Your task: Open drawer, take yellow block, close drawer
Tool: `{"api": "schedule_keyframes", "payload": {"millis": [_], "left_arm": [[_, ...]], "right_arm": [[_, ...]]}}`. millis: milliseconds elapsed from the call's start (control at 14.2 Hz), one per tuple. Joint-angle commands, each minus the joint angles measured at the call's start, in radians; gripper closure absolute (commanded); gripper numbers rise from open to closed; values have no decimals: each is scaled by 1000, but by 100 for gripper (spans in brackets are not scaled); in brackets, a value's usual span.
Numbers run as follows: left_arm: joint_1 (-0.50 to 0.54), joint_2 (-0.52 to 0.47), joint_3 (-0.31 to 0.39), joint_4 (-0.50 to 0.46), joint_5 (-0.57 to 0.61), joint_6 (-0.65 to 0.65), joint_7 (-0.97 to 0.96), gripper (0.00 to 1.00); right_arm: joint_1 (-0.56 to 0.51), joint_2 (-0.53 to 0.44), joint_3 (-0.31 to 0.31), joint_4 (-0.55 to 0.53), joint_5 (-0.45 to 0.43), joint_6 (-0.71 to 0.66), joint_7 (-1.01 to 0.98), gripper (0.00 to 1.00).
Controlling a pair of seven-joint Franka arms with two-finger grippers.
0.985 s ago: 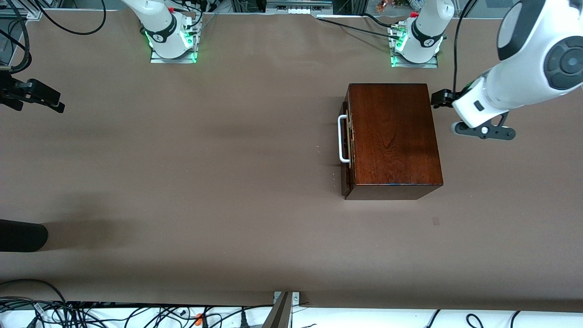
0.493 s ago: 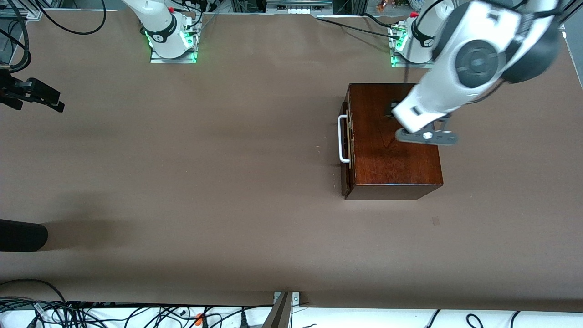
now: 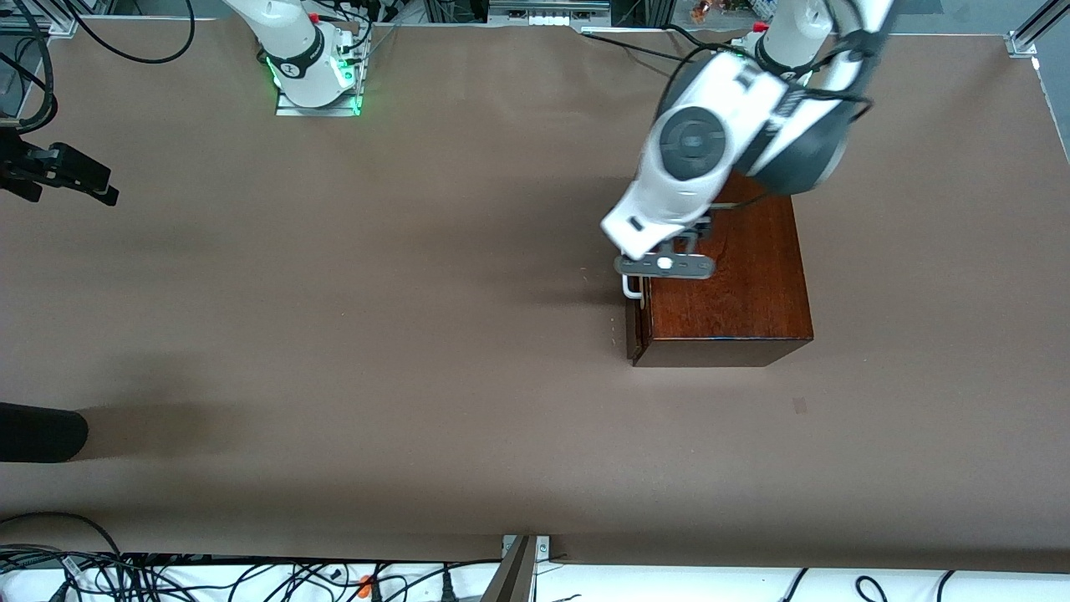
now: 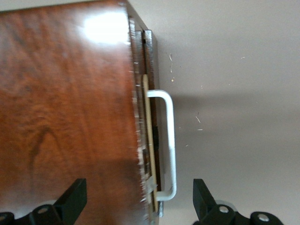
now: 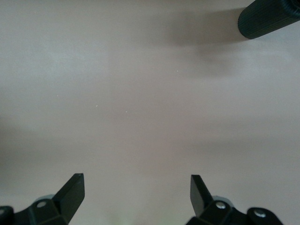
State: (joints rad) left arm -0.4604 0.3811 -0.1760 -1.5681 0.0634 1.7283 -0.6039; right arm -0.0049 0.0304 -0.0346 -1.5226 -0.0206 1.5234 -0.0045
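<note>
The dark mahogany box [image 3: 736,284] stands toward the left arm's end of the table. Its drawer front [image 4: 152,70] sits almost flush with the box, with only a thin pale strip of the tray showing. The white bar handle [image 3: 631,288] points toward the right arm's end. My left gripper [image 3: 669,242] hangs over the box's drawer edge. In the left wrist view it [image 4: 138,197] is open and empty, one finger over the box top [image 4: 65,103] and the other past the handle [image 4: 171,140]. My right gripper [image 3: 71,176] waits open [image 5: 136,192] over bare table. The yellow block is hidden.
A black cylinder [image 3: 42,432] pokes in at the right arm's end of the table, nearer to the front camera; it also shows in the right wrist view [image 5: 272,18]. Brown table [image 3: 376,293] spreads around the box. Cables lie along the near edge.
My left arm has swung from beside the box, across its top, to over the drawer's handle edge. The box, drawer and right gripper have not moved.
</note>
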Motion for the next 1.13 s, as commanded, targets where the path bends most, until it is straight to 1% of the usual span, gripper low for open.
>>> {"api": "schedule_keyframes", "payload": {"millis": [0, 141, 493, 1056], "left_arm": [[-95, 80, 10, 62, 114, -12, -118, 0], [-118, 105, 10, 57, 154, 31, -155, 0], [-162, 140, 10, 39, 205, 34, -189, 0], [-182, 190, 12, 22, 207, 37, -194, 0]], "right_arm": [[-13, -18, 12, -1, 10, -14, -12, 0], [-13, -18, 10, -1, 10, -12, -12, 0], [-13, -18, 10, -1, 10, -14, -14, 0], [-13, -18, 9, -1, 10, -15, -14, 0]]}}
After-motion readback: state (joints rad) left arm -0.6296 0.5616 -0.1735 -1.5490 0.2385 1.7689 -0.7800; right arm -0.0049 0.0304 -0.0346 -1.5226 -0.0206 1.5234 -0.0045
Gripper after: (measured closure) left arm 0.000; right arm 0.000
